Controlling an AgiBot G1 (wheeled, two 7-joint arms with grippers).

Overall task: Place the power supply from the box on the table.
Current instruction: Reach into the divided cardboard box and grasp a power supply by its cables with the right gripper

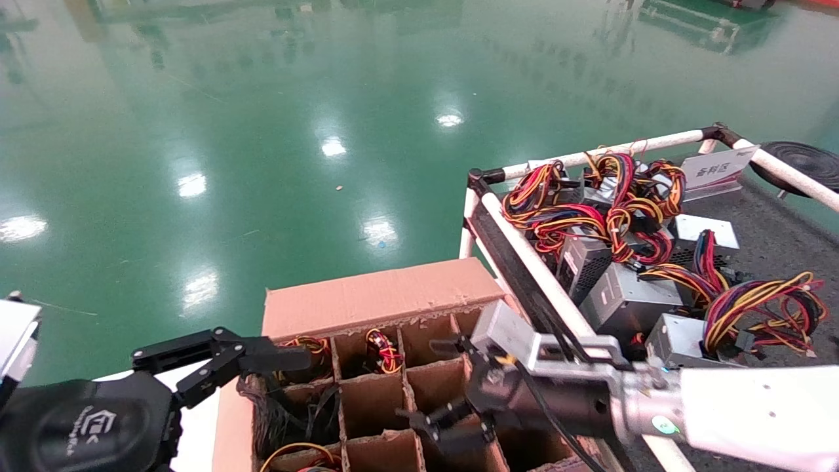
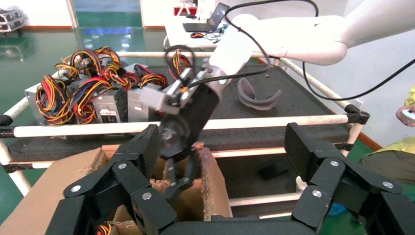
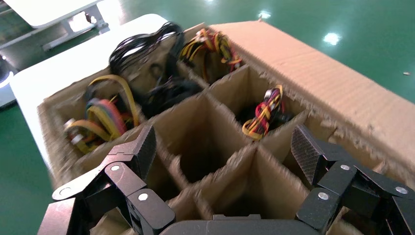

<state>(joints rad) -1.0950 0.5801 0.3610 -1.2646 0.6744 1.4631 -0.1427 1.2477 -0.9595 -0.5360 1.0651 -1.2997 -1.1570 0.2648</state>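
The box (image 1: 373,298) is a brown carton with ragged dividers, at the bottom centre of the head view. Red, yellow and black wires (image 1: 383,351) of a power supply (image 3: 264,115) poke out of a far cell; its metal body is hidden in the cell. My right gripper (image 1: 436,383) hovers open and empty over the box's right-hand cells (image 3: 225,147), above a divider crossing. My left gripper (image 1: 219,357) is open and empty by the box's far left corner (image 2: 222,147). The table (image 1: 773,229) stands to the right behind a white rail (image 1: 544,275).
Several silver power supplies (image 1: 629,301) with tangled wires are piled on the table's far left part. A black round object (image 1: 799,157) and a white label stand (image 1: 714,170) sit at its far side. A white surface (image 1: 196,400) borders the box's left. Green floor lies beyond.
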